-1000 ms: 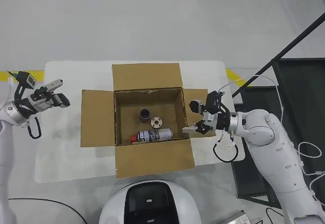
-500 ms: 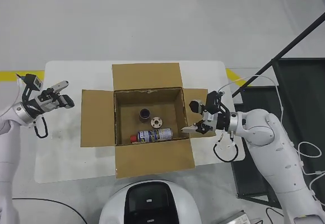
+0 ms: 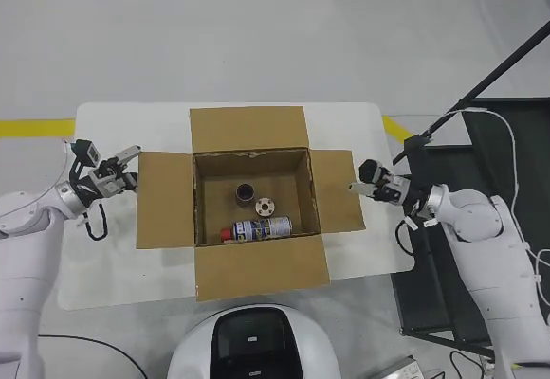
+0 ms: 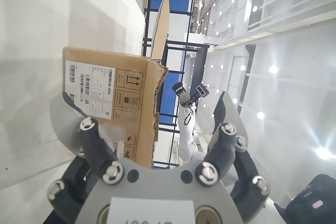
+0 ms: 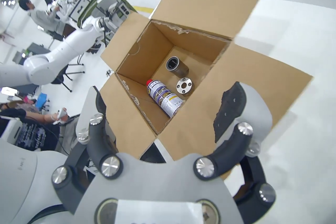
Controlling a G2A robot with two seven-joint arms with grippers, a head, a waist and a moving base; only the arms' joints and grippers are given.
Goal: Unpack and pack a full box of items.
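An open cardboard box (image 3: 166, 199) stands mid-table with all its flaps spread out. On its floor are a dark cylinder (image 3: 246, 194), a metal flange (image 3: 265, 205) and a spray can (image 3: 261, 228) lying on its side. My left gripper (image 3: 128, 169) is open at the outer edge of the left flap, facing the box's labelled side (image 4: 105, 88). My right gripper (image 3: 360, 185) is open just past the right flap's outer edge. It looks down into the box at the cylinder (image 5: 177, 67), the flange (image 5: 184, 86) and the can (image 5: 164, 97). Neither gripper holds anything.
The white table (image 3: 114, 275) has bare room on both sides of the box. A black metal rack (image 3: 503, 142) stands close beyond the table's right edge, beside my right arm. A yellow line (image 3: 19, 127) runs along the floor at left.
My right gripper has drawn back from the box's right wall to beyond the right flap. My left gripper has moved in toward the left flap.
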